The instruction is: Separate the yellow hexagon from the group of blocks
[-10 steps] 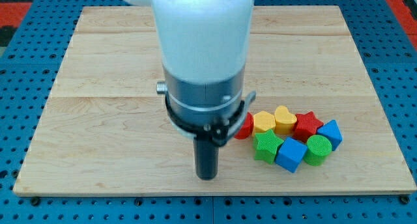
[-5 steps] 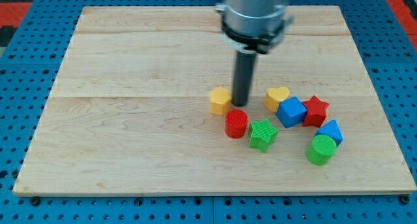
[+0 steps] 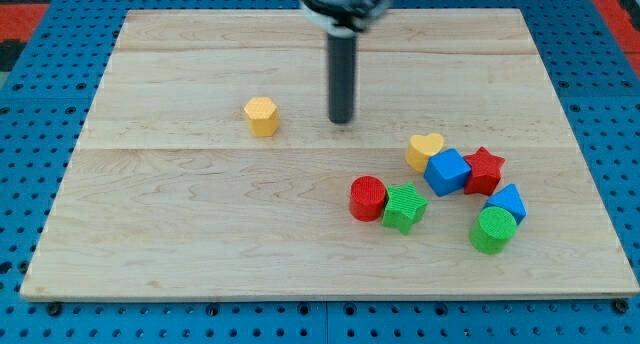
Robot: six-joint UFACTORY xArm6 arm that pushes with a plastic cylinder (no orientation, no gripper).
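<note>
Fingers are absent on this arm; it ends in a plain dark rod, so nothing spreads, closes or clamps, and any work is done by sideways contact alone. My tip (image 3: 342, 120) rests on the wooden board (image 3: 150, 234) in its upper middle part, touching no block.

Off to the view's left of the tip, with a clear gap of bare wood between them, sits the yellow hexagon (image 3: 261, 116). It stands alone, well apart from everything else, which to my eye means the separation asked for is already achieved: no other block is near it on any side.

What remains of the group lies toward the view's lower right. A yellow heart (image 3: 425, 149) touches or nearly touches a blue cube (image 3: 447, 172), and a red star (image 3: 484, 169) presses against the cube's right side. Below those, a second blue block (image 3: 507, 201) sits just above a green cylinder (image 3: 490, 230). A red cylinder (image 3: 368, 198) and a green star (image 3: 404, 207) sit side by side, slightly left of the others. They look loosely scattered rather than packed.

Nothing stands between the tip and the hexagon, and the board's left half is open. Any further nudge would only risk sliding the hexagon toward the board's edge; I judge none is needed.
</note>
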